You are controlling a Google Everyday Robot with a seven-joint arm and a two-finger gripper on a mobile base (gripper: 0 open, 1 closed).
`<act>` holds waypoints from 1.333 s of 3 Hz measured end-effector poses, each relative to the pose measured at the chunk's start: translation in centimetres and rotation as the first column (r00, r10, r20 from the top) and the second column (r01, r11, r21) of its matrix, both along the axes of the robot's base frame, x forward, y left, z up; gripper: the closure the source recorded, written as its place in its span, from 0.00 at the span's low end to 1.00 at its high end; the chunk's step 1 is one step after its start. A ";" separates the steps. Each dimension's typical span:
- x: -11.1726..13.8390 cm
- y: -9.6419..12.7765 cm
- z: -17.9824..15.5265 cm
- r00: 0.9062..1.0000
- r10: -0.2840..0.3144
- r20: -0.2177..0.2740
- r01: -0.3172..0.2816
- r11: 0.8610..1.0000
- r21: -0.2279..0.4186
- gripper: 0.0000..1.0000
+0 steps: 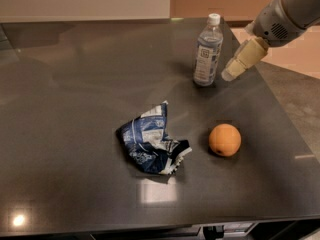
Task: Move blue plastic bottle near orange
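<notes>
The blue plastic bottle (207, 51), clear with a white cap and a pale label, stands upright at the back right of the dark table (70, 109). The orange (225, 139) lies nearer the front, below and a little right of the bottle. My gripper (235, 68) comes in from the upper right on a grey arm. Its cream tip hangs just right of the bottle's lower half, a small gap apart, and holds nothing.
A crumpled dark blue-and-white snack bag (150, 141) lies left of the orange. The table's right edge (287, 129) runs close past the orange and the gripper. A beige floor shows beyond it.
</notes>
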State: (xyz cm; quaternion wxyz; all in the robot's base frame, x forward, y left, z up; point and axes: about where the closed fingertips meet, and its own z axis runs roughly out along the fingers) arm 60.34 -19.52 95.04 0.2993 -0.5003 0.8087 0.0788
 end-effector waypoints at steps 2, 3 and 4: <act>4.7 1.6 -1.4 1.000 -0.012 0.005 0.011 0.994 0.106 0.00; 6.5 1.9 -1.8 0.999 -0.033 0.009 0.031 0.989 0.142 0.00; 7.8 2.2 -2.1 0.999 -0.044 0.005 0.042 0.983 0.178 0.00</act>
